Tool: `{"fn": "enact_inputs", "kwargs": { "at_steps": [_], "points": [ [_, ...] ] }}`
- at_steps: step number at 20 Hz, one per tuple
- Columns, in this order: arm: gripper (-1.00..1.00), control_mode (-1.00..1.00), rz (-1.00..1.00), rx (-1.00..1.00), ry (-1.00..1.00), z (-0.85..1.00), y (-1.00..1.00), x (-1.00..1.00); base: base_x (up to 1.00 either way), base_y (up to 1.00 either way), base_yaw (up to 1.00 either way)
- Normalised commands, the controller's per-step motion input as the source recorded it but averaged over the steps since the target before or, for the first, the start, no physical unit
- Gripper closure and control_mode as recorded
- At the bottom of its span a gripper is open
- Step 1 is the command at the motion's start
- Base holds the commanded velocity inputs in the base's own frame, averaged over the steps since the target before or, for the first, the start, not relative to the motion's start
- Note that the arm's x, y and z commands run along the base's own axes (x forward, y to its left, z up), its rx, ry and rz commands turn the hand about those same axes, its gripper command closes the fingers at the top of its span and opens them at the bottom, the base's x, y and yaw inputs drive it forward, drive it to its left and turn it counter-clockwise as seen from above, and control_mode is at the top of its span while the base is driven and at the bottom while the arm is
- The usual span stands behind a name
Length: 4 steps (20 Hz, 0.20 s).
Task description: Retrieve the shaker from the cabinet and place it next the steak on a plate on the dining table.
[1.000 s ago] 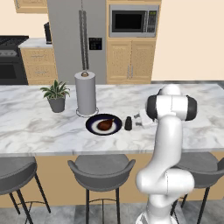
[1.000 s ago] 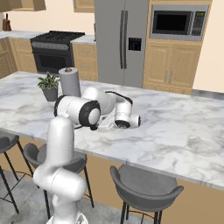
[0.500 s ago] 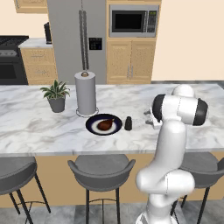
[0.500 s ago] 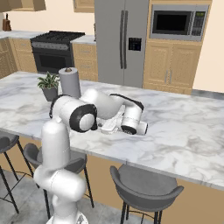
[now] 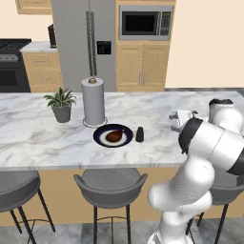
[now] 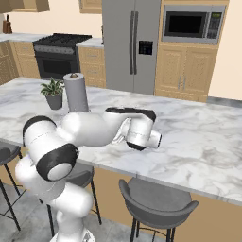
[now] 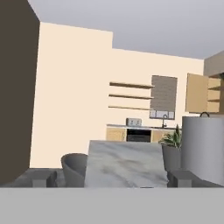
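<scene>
Shaker stands upright on the bench, just beside the plate, on the side away from the plant. Steak lies on the plate. Placing step looks done; what is in hand reads as the pull-away.

Pincer sits off toward the bench's far end from the plate, well apart from the shaker. Hand view: two dark fingertips wide apart, nothing between them, so spread and empty.

Next move, if any: clear the arm without brushing the shaker. Shaker's gap to the plate rim is too small to judge; probably just apart.

Count: one shaker, one plate, one steak, one towel roll, one plant, three stools.
</scene>
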Motion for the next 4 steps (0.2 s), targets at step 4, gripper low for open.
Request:
{"fn": "enact_inputs", "kwargs": {
  "at_steps": [4],
  "points": [
    [-1.00,-1.00,-0.04,0.00,0.02,1.00,0.00,-0.87,0.00,0.00,0.00]
  ]
}}
